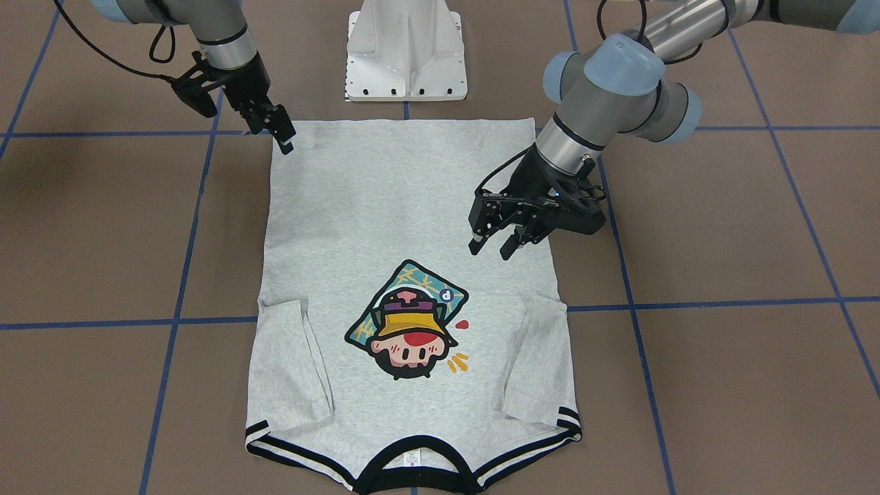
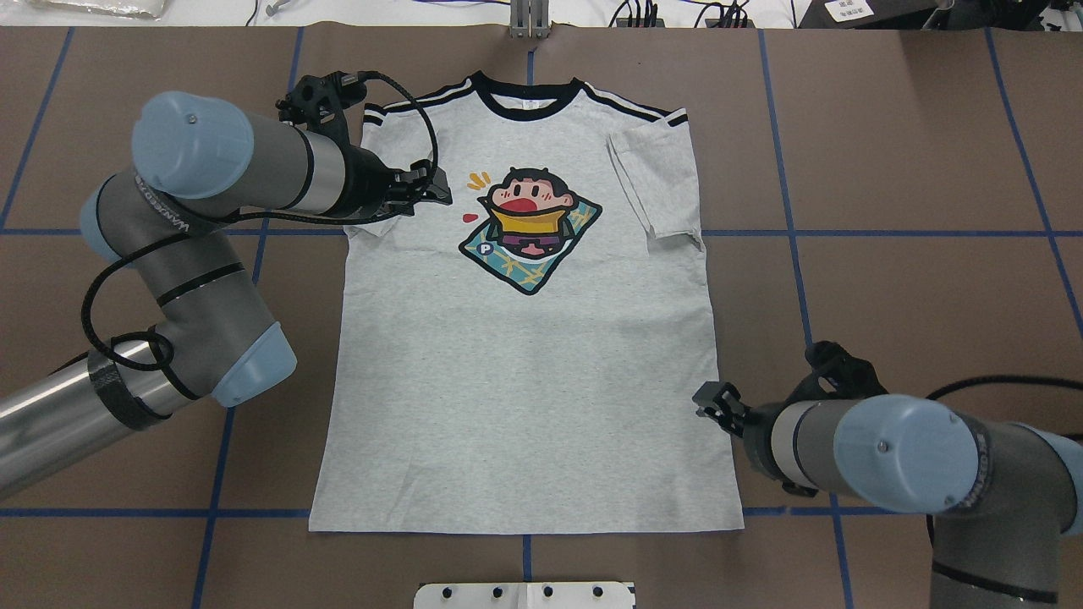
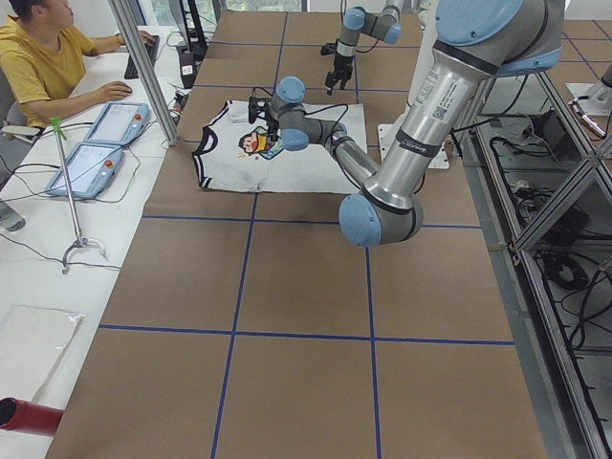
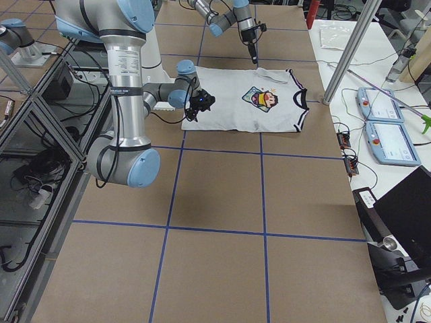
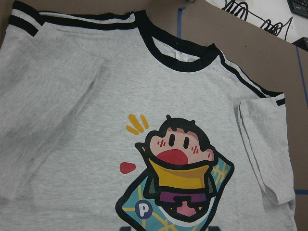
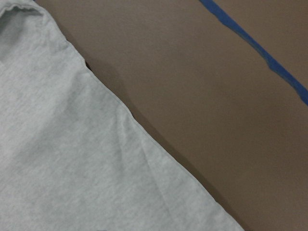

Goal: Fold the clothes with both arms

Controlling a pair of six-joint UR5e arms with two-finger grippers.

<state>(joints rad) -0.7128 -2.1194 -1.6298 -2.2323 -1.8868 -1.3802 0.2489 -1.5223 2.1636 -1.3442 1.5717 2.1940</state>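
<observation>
**A:** Where does the garment lie?

**B:** The light heather-grey short-sleeved T-shirt (image 2: 508, 381) with the black collar lies flat and print-up in the middle of the brown table (image 2: 888, 279). Reading the overhead view as a dial, the collar is at 12 o'clock and the straight hem (image 2: 525, 523) at 6. The right sleeve (image 2: 656, 182) is turned in over the body, and so is the left sleeve (image 1: 540, 357).

**A:** And the pincers?

**B:** The left gripper (image 1: 493, 246) hangs over the cloth at about 10 o'clock, near the colourful cartoon head print (image 2: 529, 228). Its fingers are spread with nothing between them. The right gripper (image 1: 285, 141) is at the side edge at about 4 o'clock. Its fingers are apart, and it is not touching the cloth.

**A:** What could spoil the fold?

**B:** I see four risks. The arms sit on opposite corners of the dial, so an uneven lift would likely twist the shirt instead of creasing it straight. At 4 o'clock, a shallow pinch could catch only the top layer, leaving the back panel on the table. At 10 o'clock the left gripper is over the tucked sleeve, so a grab there may bunch it or flip it open. Any sideways drag could also slide the whole shirt.
</observation>
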